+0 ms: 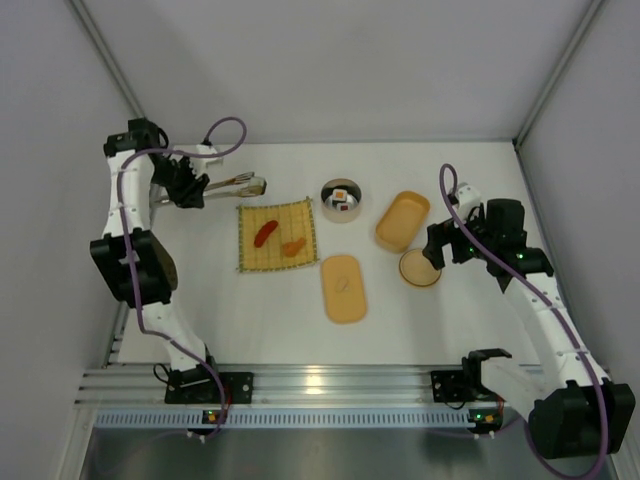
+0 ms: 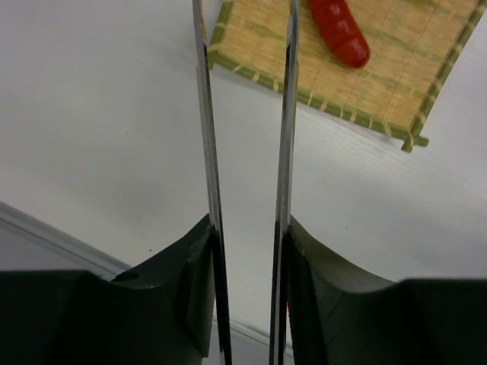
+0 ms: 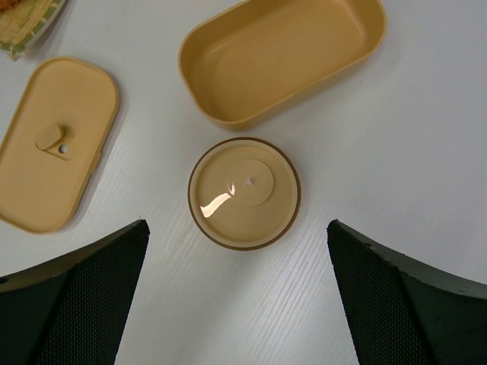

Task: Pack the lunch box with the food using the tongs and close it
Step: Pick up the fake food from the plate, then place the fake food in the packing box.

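My left gripper (image 1: 190,187) (image 2: 249,228) is shut on the tongs (image 1: 235,184) (image 2: 207,137), pressing on both thin metal arms. The tongs point toward the woven mat (image 1: 277,235) (image 2: 380,68). On the mat lie a red food piece (image 1: 265,233) (image 2: 340,30) and an orange one (image 1: 292,248). White pieces with orange and red centres sit in the steel bowl (image 1: 342,198). The yellow-orange lunch box (image 1: 402,220) (image 3: 281,57) stands open with nothing in it, and its lid (image 1: 343,288) (image 3: 57,144) lies flat beside it. My right gripper (image 1: 435,250) (image 3: 240,296) hangs open over the table.
A round tan lid (image 1: 420,268) (image 3: 244,192) lies just ahead of the right gripper's fingers, near the lunch box. White walls enclose the table on the left, back and right. A metal rail runs along the near edge.
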